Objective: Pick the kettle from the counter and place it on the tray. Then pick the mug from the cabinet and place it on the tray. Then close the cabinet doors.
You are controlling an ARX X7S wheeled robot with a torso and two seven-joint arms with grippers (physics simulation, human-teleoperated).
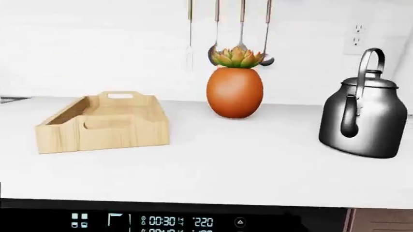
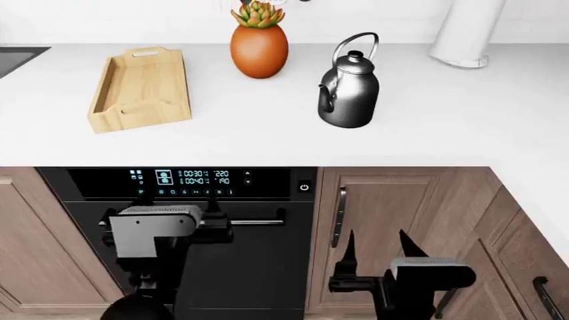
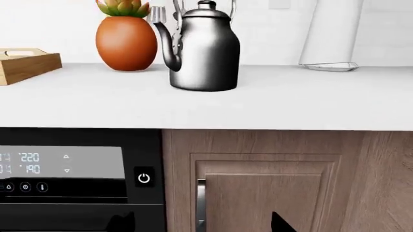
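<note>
The dark metal kettle stands upright on the white counter, spout toward the front left. The wooden tray lies empty at the counter's left. Both arms hang below the counter's edge. My left gripper is in front of the black oven; its fingers are lost against the dark panel. My right gripper is open before the wooden lower door, with nothing between its fingertips. The mug is out of view, and so is the cabinet that holds it.
An orange egg-shaped plant pot stands between tray and kettle. A white roll is at the back right, hanging utensils are on the wall, and a sink corner shows far left. Oven and shut wooden doors lie below.
</note>
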